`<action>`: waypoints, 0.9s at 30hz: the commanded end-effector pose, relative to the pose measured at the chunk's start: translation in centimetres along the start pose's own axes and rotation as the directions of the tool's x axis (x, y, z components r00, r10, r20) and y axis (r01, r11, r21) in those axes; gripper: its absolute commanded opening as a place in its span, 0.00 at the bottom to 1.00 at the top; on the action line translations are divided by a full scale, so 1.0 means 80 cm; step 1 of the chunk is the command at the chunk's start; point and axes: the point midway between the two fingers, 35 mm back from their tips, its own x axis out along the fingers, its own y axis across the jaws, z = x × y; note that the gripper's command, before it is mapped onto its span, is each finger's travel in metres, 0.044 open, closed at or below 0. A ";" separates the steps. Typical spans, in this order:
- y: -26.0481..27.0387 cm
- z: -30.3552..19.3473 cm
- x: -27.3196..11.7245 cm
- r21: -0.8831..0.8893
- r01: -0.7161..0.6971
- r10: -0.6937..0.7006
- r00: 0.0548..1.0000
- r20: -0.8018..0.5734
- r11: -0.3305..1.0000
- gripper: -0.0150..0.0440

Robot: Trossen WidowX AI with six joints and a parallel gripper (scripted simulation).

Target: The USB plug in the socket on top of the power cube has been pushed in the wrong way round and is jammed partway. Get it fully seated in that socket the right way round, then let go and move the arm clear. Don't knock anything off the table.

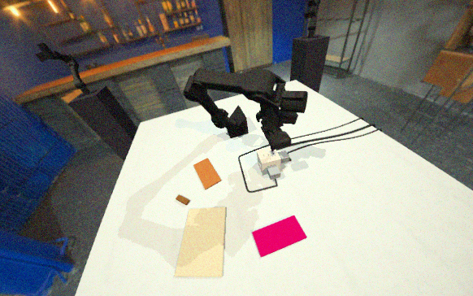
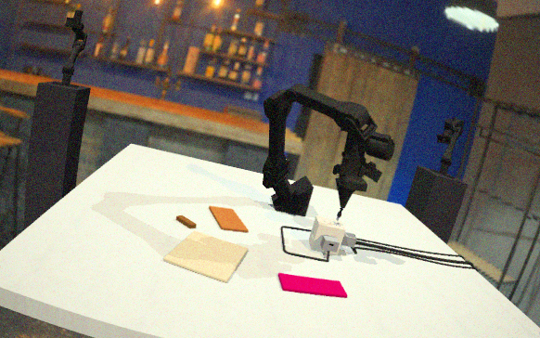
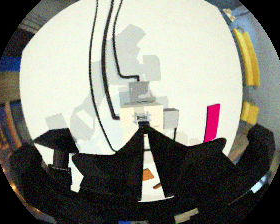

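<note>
The pale power cube (image 1: pixel 266 163) (image 2: pixel 320 227) (image 3: pixel 128 114) stands on the table with grey plugs in its sides. My gripper (image 1: pixel 273 150) (image 2: pixel 340 212) (image 3: pixel 145 130) points down over the cube's top. Its fingertips are nearly together, shut on the small dark USB plug (image 2: pixel 339 216), just at or above the top socket. The fingertips hide most of the plug. Which way round it is, and how deep it sits in the socket, cannot be told.
A grey side plug (image 1: pixel 274 172) (image 2: pixel 329 243) (image 3: pixel 171 118) has a looping black cable (image 1: pixel 249 190) (image 2: pixel 283 241). More cables (image 1: pixel 331 134) (image 2: pixel 402 248) (image 3: pixel 106 75) run to the table edge. An orange slab (image 1: pixel 207 173) (image 2: pixel 228 219), brown block (image 1: pixel 183 199) (image 2: pixel 186 222), beige board (image 1: pixel 201 244) (image 2: pixel 206 257) and pink slab (image 1: pixel 279 236) (image 2: pixel 312 285) lie around.
</note>
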 end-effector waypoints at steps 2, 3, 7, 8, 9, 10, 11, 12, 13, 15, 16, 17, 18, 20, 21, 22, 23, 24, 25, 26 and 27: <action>0.001 0.001 0.001 -0.005 -0.004 0.004 1.000 0.008 1.000 0.25; 0.001 0.001 0.001 -0.005 -0.004 0.004 1.000 0.009 1.000 0.25; 0.001 0.001 0.002 -0.006 -0.004 0.004 1.000 0.012 1.000 0.25; 0.001 0.001 0.002 -0.006 -0.004 0.004 1.000 0.013 1.000 0.25; 0.001 0.002 0.002 -0.006 -0.004 0.004 1.000 0.013 1.000 0.25; 0.001 0.002 0.002 -0.006 -0.004 0.004 1.000 0.014 1.000 0.25; 0.001 0.002 0.003 -0.006 -0.004 0.004 1.000 0.015 1.000 0.25; 0.001 0.002 0.003 -0.006 -0.004 0.004 1.000 0.016 1.000 0.25; 0.001 0.002 0.003 -0.006 -0.004 0.004 1.000 0.016 1.000 0.25; 0.001 0.002 0.003 -0.006 -0.004 0.004 1.000 0.018 1.000 0.25; 0.001 0.002 0.003 -0.006 -0.004 0.004 1.000 0.018 1.000 0.25; 0.001 0.002 0.004 -0.006 -0.004 0.004 1.000 0.018 1.000 0.25; 0.001 0.002 0.004 -0.006 -0.004 0.004 1.000 0.018 1.000 0.25; 0.001 0.002 0.004 -0.006 -0.004 0.004 1.000 0.018 1.000 0.25; 0.001 0.002 0.004 -0.006 -0.004 0.004 1.000 0.018 1.000 0.25; 0.001 0.002 0.004 -0.006 -0.004 0.004 1.000 0.018 1.000 0.25; 0.001 0.002 0.004 -0.006 -0.004 0.004 1.000 0.018 1.000 0.25; 0.001 0.002 0.005 -0.006 -0.004 0.004 1.000 0.018 1.000 0.25; 0.001 0.002 0.005 -0.006 -0.004 0.004 1.000 0.018 1.000 0.25; 0.001 0.002 0.005 -0.006 -0.004 0.004 1.000 0.018 1.000 0.25; 0.001 0.002 0.005 -0.006 -0.004 0.004 1.000 0.018 1.000 0.25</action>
